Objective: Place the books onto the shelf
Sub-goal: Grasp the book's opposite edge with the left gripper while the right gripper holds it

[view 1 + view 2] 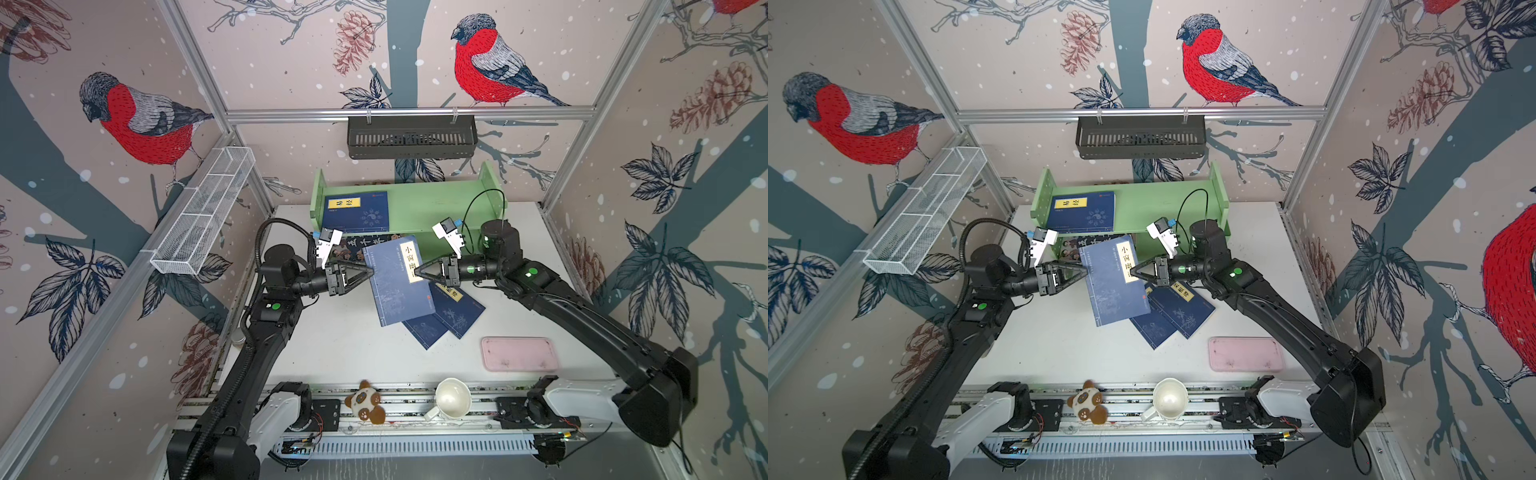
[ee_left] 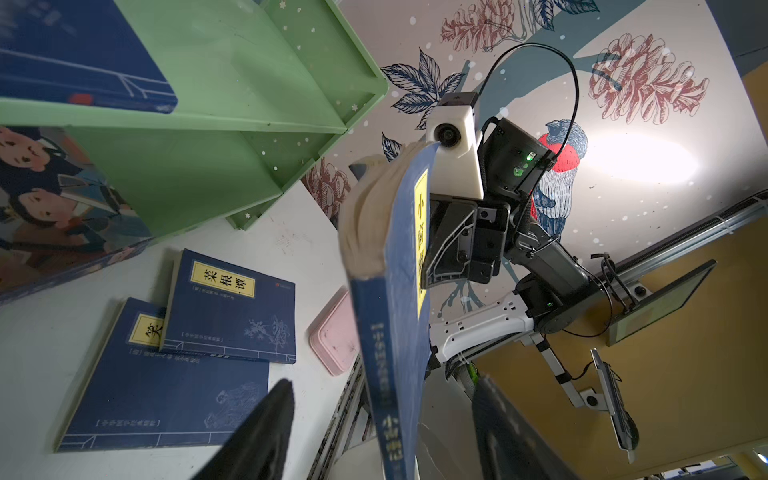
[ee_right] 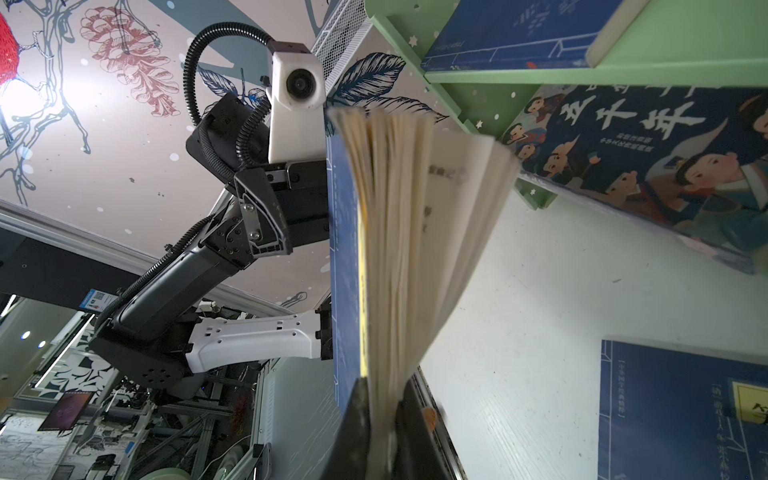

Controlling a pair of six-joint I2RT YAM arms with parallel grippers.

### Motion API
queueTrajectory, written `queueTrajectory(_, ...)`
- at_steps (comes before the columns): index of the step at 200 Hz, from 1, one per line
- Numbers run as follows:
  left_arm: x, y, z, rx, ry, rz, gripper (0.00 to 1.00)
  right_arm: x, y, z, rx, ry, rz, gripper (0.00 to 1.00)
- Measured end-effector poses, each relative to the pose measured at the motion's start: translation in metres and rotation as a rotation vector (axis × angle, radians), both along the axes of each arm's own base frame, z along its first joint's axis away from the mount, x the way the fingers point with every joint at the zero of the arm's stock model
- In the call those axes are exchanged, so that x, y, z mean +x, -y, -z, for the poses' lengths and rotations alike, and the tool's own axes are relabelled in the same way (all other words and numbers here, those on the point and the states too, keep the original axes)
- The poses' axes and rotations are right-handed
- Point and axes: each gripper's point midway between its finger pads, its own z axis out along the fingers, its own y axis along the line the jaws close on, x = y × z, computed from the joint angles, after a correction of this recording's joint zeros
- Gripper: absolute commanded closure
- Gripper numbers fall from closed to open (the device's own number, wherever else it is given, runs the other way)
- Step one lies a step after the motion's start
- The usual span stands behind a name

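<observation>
Navy blue with a yellow title label, the held book (image 1: 397, 282) hangs in the air above the table (image 1: 332, 345), between the two grippers and just in front of the shelf (image 1: 440, 203). In both top views its cover faces up and it sits at a slant.

Right gripper (image 1: 417, 272): clamped tight on the label edge of the held book (image 3: 345, 249). In the right wrist view the fingers (image 3: 357, 432) pinch the page block, and the free pages fan apart.

Left gripper (image 1: 371, 272): spread apart, gripping nothing. In the left wrist view its fingers (image 2: 257, 432) stand on either side of the spine edge of the held book (image 2: 386, 332), with a clear gap on both sides.

Other books:
- The shelved book (image 1: 355, 211) lies flat on the upper board, at the left end of the shelf.
- The cartoon book (image 1: 353, 249) lies under the upper board, with its front edge sticking out past the shelf.
- The top loose book (image 1: 459, 309) lies flat on the table and overlaps the bottom loose book (image 1: 426, 332). Both are partly under the held book.

A pink tray (image 1: 519, 353) lies on the table near the two loose books, apart from them.
</observation>
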Motion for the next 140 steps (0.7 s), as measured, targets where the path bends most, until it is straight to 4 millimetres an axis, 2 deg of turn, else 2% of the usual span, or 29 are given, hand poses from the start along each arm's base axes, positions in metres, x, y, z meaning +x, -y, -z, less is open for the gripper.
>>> queueTrajectory(16, -0.001, 0.006, -0.002, -0.003, -0.001, 0.021, 0.4, -0.002, -0.004, -0.004, 0.004, 0.009, -0.019, 0.99)
queueTrajectory(34, 0.002, 0.01, -0.004, -0.002, -0.007, 0.02, 0.56, -0.004, -0.009, -0.003, -0.006, 0.013, -0.047, 0.99)
queueTrajectory(46, 0.003, 0.012, -0.006, -0.002, -0.005, 0.024, 0.7, -0.005, -0.012, -0.001, -0.017, 0.014, -0.063, 0.99)
queueTrajectory(65, 0.008, 0.012, -0.009, -0.001, -0.002, 0.007, 1.0, -0.004, -0.015, 0.0, -0.025, 0.016, -0.073, 0.97)
queueTrajectory(71, 0.009, 0.012, -0.011, 0.0, 0.004, 0.002, 1.0, -0.003, -0.016, -0.001, -0.026, 0.031, -0.075, 0.92)
queueTrajectory(83, 0.011, 0.012, -0.013, 0.0, 0.005, -0.008, 1.0, -0.001, -0.017, -0.002, -0.025, 0.034, -0.073, 0.69)
queueTrajectory(99, 0.016, 0.011, -0.018, 0.005, 0.012, -0.032, 1.0, 0.004, -0.016, -0.004, -0.027, 0.041, -0.055, 0.48)
queueTrajectory(118, 0.025, 0.01, -0.025, 0.009, 0.035, -0.071, 1.0, 0.015, -0.009, -0.008, -0.025, 0.051, -0.008, 0.37)
queueTrajectory(140, 0.036, 0.009, -0.038, 0.012, 0.055, -0.109, 1.0, 0.041, 0.019, -0.019, 0.003, 0.063, 0.136, 0.27)
